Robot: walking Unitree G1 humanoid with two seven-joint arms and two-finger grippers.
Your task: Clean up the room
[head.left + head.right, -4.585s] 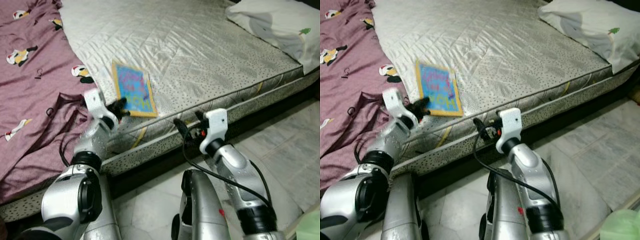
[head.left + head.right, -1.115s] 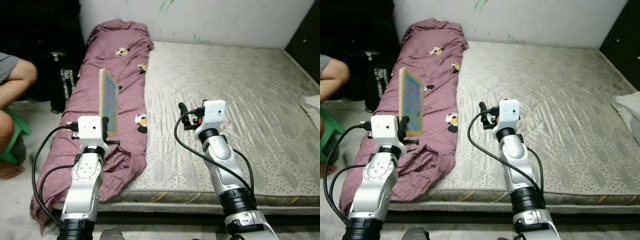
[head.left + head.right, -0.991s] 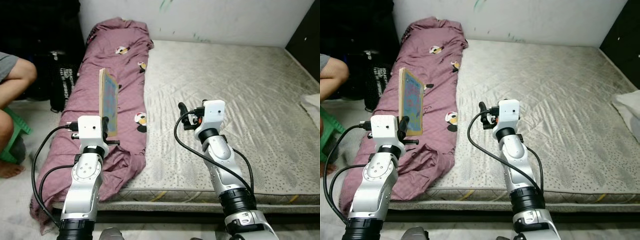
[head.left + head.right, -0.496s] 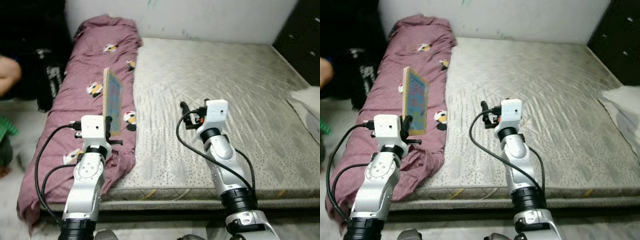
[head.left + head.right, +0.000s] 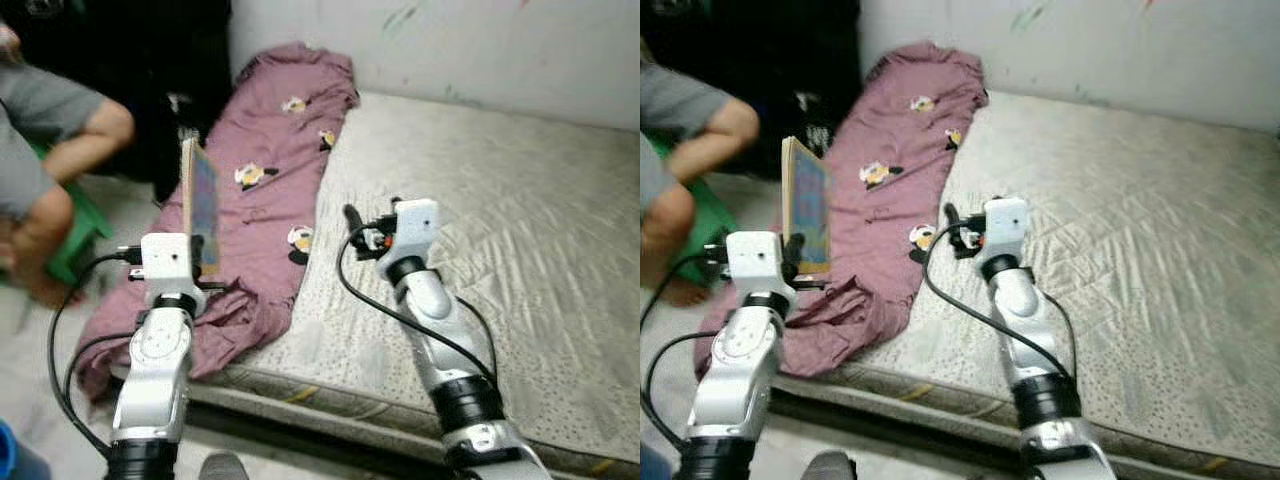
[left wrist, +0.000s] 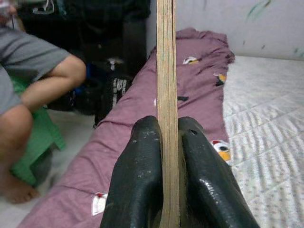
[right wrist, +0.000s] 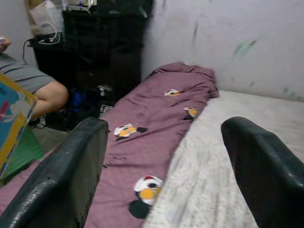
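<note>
Left eye view: seated person [image 5: 45,150] beside blanket [image 5: 270,200] (mattress [image 5: 520,250] alongside).

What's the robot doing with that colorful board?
The robot's left hand is pinching a flat picture board and holding it upright, above the edge of the maroon blanket on the mattress. Its right hand is open and empty over the bed. A person sits nearby on the left.

Dim, even indoor light; head views slightly motion-blurred.
</note>
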